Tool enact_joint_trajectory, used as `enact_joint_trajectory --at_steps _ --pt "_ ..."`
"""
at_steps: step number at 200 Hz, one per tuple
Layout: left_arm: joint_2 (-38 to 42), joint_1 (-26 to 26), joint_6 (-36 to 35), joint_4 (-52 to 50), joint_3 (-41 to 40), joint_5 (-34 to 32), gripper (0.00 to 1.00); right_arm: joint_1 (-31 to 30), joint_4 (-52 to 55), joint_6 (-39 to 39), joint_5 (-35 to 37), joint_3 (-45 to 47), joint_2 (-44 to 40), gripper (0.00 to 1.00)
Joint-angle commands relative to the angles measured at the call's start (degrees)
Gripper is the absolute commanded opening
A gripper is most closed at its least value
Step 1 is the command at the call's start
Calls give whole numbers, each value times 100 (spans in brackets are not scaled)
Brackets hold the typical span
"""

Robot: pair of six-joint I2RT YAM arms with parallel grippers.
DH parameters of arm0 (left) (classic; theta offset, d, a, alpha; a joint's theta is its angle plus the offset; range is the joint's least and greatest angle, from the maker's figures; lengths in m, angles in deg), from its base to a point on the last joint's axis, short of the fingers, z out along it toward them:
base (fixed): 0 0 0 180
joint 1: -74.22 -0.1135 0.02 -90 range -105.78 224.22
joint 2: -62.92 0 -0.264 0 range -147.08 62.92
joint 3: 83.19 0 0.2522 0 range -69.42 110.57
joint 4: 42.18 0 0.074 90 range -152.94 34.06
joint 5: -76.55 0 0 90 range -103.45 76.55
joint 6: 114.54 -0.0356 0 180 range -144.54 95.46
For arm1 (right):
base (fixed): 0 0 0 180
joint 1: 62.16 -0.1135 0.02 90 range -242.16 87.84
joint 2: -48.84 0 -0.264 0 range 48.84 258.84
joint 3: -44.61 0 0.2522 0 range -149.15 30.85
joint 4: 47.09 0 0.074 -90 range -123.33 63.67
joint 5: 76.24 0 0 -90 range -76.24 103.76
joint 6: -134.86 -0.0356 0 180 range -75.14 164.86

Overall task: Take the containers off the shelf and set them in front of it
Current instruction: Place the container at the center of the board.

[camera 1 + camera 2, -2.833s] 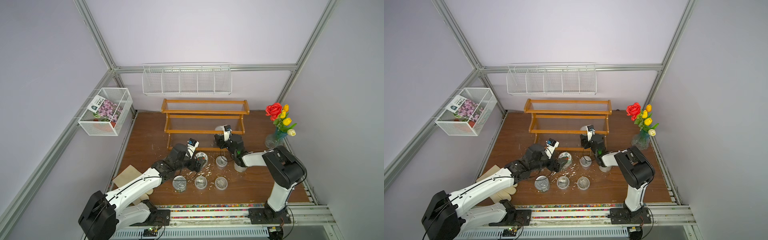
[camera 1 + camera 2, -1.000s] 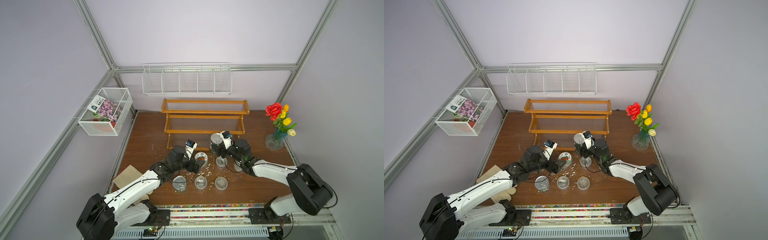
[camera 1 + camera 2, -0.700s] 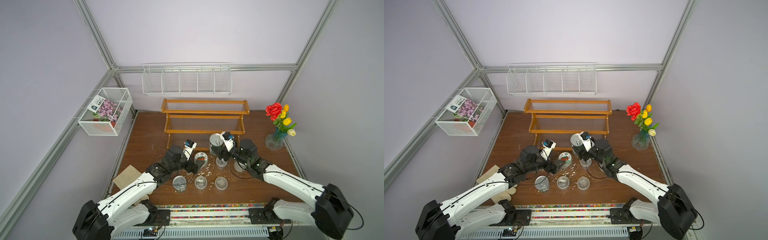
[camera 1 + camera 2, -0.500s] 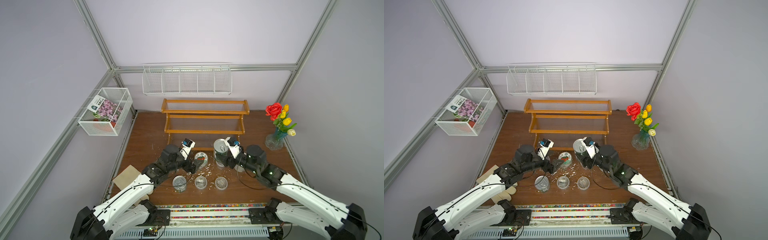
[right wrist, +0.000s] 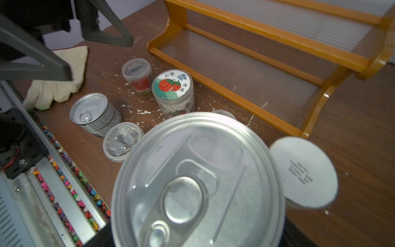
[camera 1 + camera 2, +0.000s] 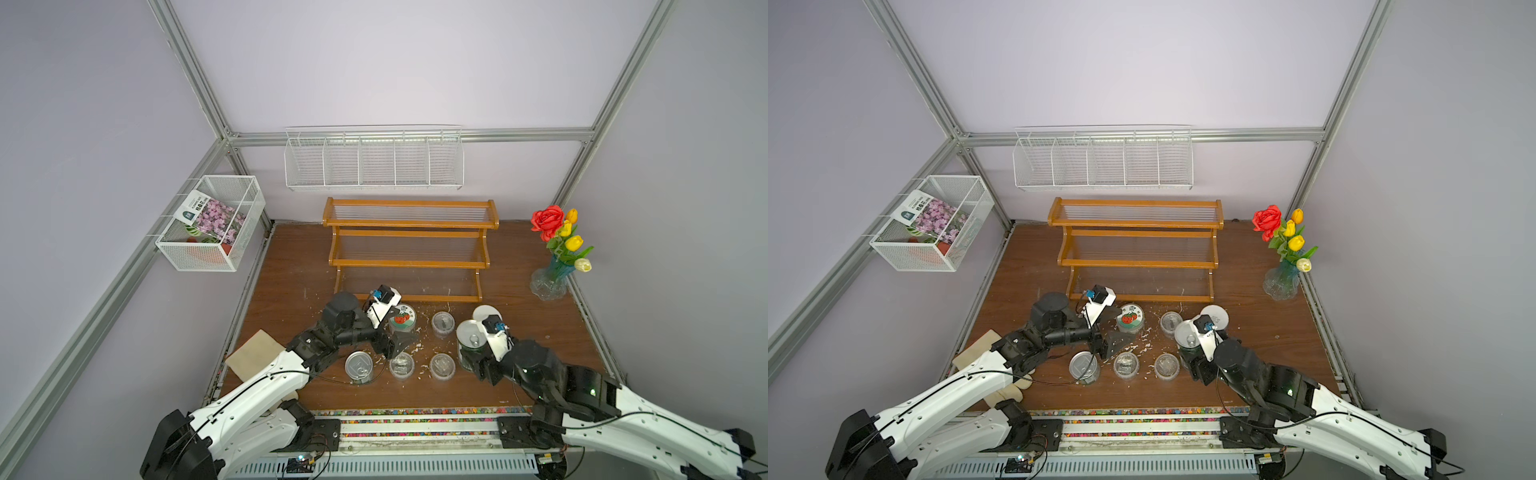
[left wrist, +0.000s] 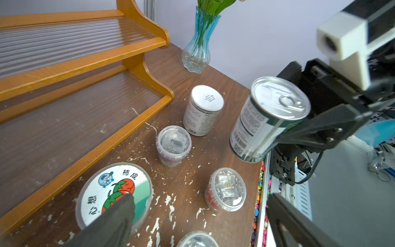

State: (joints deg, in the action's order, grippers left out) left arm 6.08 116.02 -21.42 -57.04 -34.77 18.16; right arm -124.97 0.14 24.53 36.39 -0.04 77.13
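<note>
My right gripper clamps the can, pull-tab end up, long axis tilted, before the shelf beside the tin. Silver top, white-and-green label. My left gripper gapes wide.

Well beyond the right gripper and off to its right, a glass vase of red and yellow flowers stands on the brown table. A cream cloth lies left of the left gripper, nearer the front edge, and white flakes are strewn under and around that gripper. High behind both grippers a white wire rack hangs on the back wall, and far left of the left gripper a mesh basket holds a flower-print packet.
</note>
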Motion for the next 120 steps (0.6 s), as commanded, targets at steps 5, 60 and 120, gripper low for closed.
enact_joint_trajectory --at_steps 5,60,120 --pt "-62 39 -64 149 -81 72 100 -119 236 -758 562 503 -350 60" --pt "126 39 -21 -258 -71 -489 100 -216 436 -1530 1239 996 -605 61" --pt "264 2 -90 -562 -65 -854 99 -224 393 -1932 1555 1216 -542 80"
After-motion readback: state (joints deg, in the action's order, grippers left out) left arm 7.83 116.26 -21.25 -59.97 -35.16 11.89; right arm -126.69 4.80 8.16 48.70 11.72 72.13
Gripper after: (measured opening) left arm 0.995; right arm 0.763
